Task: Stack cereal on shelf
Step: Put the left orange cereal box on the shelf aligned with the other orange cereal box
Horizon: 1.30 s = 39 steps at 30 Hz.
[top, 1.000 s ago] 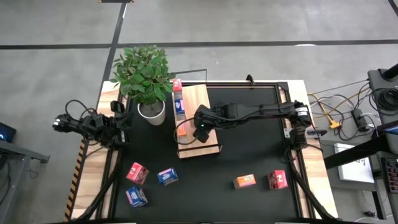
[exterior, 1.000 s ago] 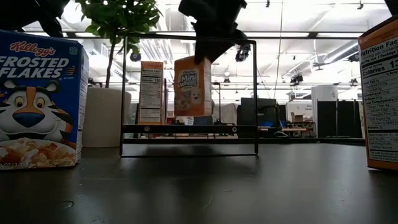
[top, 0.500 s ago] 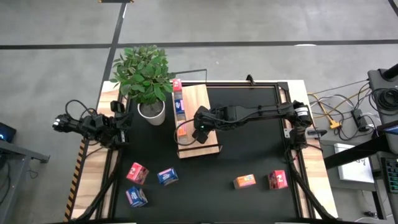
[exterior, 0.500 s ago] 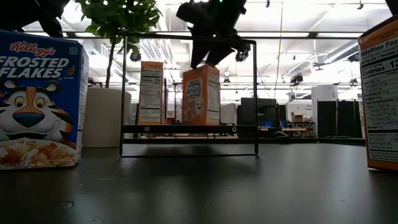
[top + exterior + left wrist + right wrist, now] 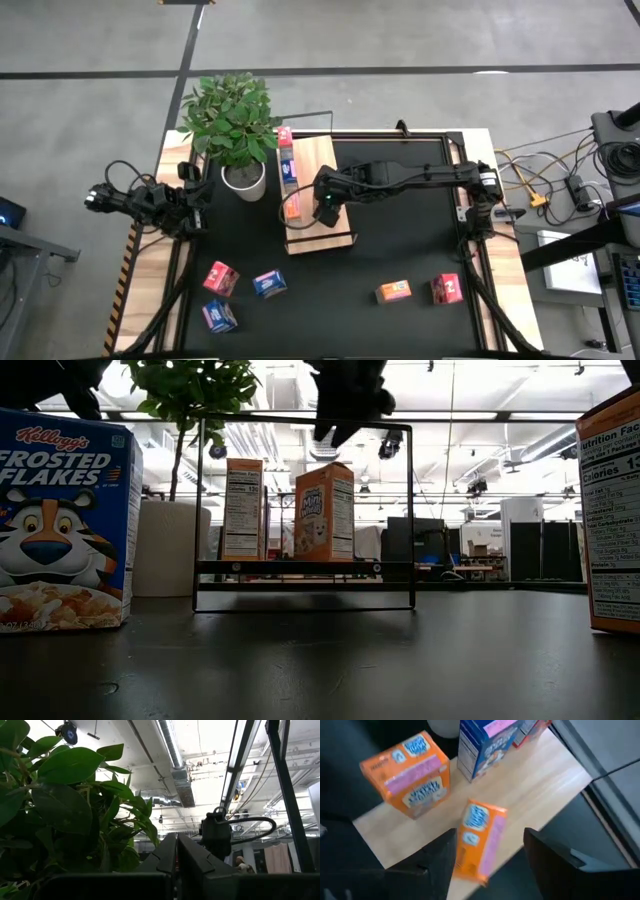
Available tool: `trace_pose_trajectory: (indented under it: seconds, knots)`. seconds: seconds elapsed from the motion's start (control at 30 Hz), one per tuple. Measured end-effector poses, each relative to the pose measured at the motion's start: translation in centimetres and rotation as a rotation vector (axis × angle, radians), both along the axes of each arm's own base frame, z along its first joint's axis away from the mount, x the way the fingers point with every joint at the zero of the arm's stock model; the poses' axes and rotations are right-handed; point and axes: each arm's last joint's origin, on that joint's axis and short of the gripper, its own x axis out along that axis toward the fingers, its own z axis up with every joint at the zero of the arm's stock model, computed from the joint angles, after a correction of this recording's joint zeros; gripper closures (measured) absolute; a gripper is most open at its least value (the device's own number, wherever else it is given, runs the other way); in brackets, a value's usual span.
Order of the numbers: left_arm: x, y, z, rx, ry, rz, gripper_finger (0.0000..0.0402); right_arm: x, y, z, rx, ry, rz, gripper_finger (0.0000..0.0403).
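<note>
high view: the right pincer [image 5: 322, 207] sits over the shelf [image 5: 340, 232] with its fingers spread; the left pincer [image 5: 196, 208] waits clenched at the surface's left edge, by the potted plant [image 5: 232, 120].
low view: a second ago the orange box [image 5: 324, 512] hung tilted in the right pincer's grip; now it stands upright on the shelf, with the pincer above it and clear of it. in judgement, this box is placed.
right wrist view: the released orange box shows between the spread fingers [image 5: 555, 857]; on the board stand another orange box [image 5: 410, 767] and a blue box [image 5: 482, 742].
left to do: five boxes [image 5: 268, 284] remain on the surface, so the stacking is partway.
</note>
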Motion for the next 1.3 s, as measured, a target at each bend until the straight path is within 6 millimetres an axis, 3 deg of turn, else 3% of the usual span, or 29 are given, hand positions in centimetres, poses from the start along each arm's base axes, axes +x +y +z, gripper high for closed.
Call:
trace_pose_trajectory:
  seconds: [0.2, 0.53, 0.73, 1.3]
  knots:
    - [0.0, 0.0, 0.0, 0.001, 0.001, 0.001, 0.0402, -1.0, -1.6, 0.1, 0.023, 0.096, -0.017, 0.0267]
    - [0.0, 0.0, 0.0, 0.009, 0.003, 0.008, 0.0402, -1.3, -3.4, -3.7, 0.118, 0.200, -0.005, 0.0386]
    - [0.0, 0.0, 0.0, 0.023, 0.007, 0.019, 0.0402, -0.7, -3.0, -4.7, 0.204, 0.157, 0.058, 0.0394]
    - [0.0, 0.0, 0.0, 0.023, 0.007, 0.020, 0.0402, -0.5, -2.6, -4.7, 0.244, 0.135, 0.093, 0.0394]
